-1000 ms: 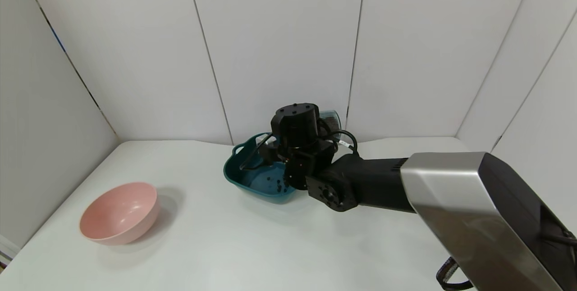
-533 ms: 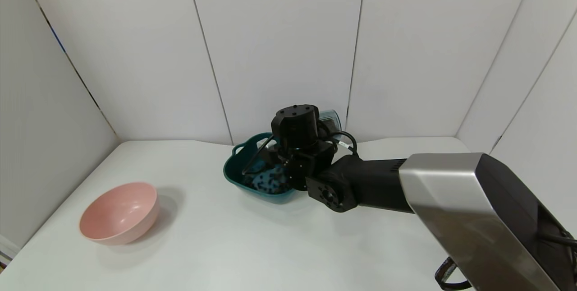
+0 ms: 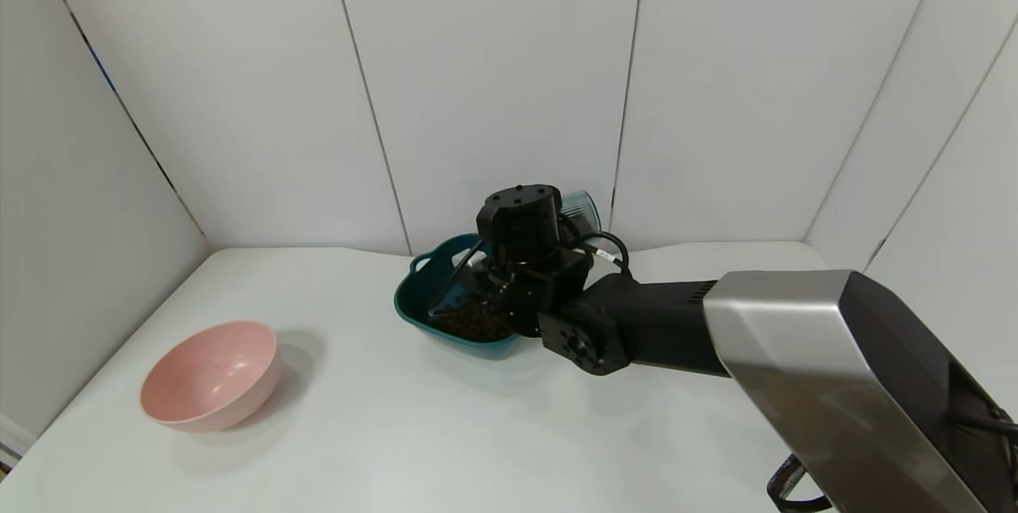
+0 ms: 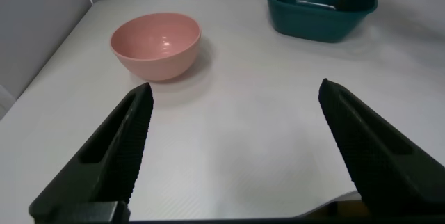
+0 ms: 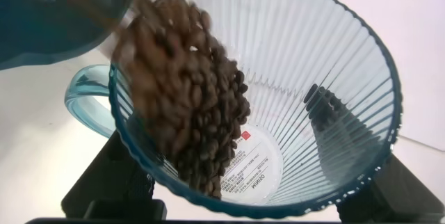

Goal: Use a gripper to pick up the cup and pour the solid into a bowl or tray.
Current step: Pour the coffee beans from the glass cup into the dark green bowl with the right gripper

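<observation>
Right hand (image 3: 497,278) clamped on the tipped cup (image 5: 278,92), we see beans (image 5: 188,106) spilling into teal basin (image 3: 417,308), left hand (image 4: 233,147) wide above the bench (image 3: 477,433).

Basin (image 3: 413,308) at table's (image 3: 382,433) back centre, beans (image 3: 469,324) inside, tilted cup (image 3: 579,209) above; bowl (image 3: 208,374) well left, nearer.

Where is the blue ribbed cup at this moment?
In the head view the cup is tipped above the teal basin near the back wall, held by the right gripper.
</observation>
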You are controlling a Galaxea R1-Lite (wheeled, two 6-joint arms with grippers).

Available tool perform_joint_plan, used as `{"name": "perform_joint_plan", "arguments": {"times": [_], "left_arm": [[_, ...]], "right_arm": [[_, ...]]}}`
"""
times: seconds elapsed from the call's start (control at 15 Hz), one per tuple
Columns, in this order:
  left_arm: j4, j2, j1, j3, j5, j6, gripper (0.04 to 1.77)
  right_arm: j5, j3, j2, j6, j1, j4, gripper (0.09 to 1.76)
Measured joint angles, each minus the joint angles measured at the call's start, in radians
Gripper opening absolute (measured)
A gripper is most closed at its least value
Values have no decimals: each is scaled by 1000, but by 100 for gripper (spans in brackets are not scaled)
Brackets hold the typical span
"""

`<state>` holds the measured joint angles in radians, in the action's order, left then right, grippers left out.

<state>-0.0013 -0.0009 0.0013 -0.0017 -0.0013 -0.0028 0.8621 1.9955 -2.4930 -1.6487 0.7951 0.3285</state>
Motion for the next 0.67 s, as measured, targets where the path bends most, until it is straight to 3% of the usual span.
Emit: {"name": "perform_joint_plan", "arguments": {"times": [0.67], "left_arm": [[0, 0, 0, 0, 0, 0, 172]], "right_arm": [[0, 0, 6, -33, 3, -10, 138]]}}
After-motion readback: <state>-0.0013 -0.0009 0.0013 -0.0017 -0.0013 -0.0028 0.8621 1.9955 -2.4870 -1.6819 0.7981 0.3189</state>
